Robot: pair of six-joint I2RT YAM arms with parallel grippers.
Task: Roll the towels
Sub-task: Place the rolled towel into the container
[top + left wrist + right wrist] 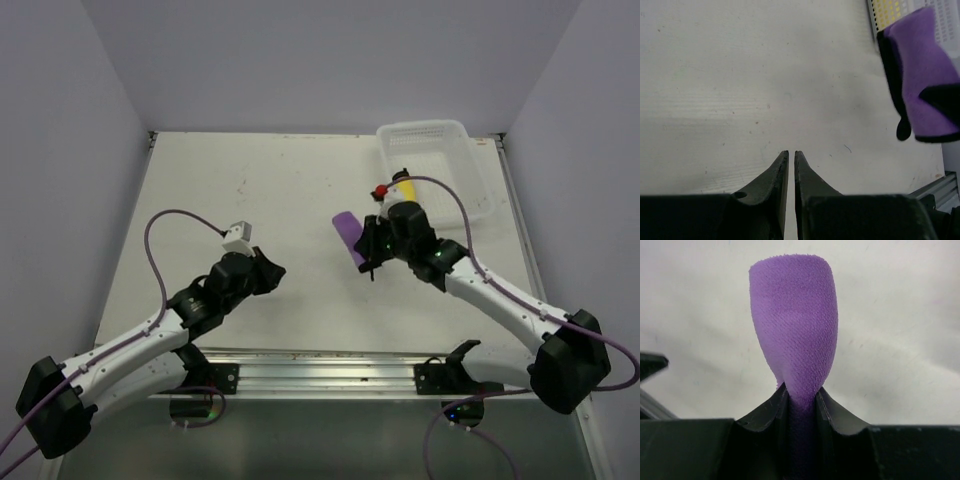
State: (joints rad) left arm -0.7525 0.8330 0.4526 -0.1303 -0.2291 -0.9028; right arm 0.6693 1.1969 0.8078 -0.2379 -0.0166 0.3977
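The purple towel [348,236] is a tight roll held just above the table's middle. My right gripper [366,252] is shut on its near end. In the right wrist view the roll [795,325] stands out from between the gripper [801,390] jaws, pinched at its base. The yellow towel [404,188] shows only as a patch behind the right wrist, inside the white basket [425,128]. My left gripper [276,268] sits left of the roll, apart from it. Its jaws [791,153] stand almost together over bare table with nothing between them. The left wrist view has the purple towel [922,80] at upper right.
The basket stands at the back right corner, and its perforated wall [947,15] with yellow [887,9] showing through it appears in the left wrist view. A metal rail [320,365] runs along the near edge. White walls close in the table on three sides.
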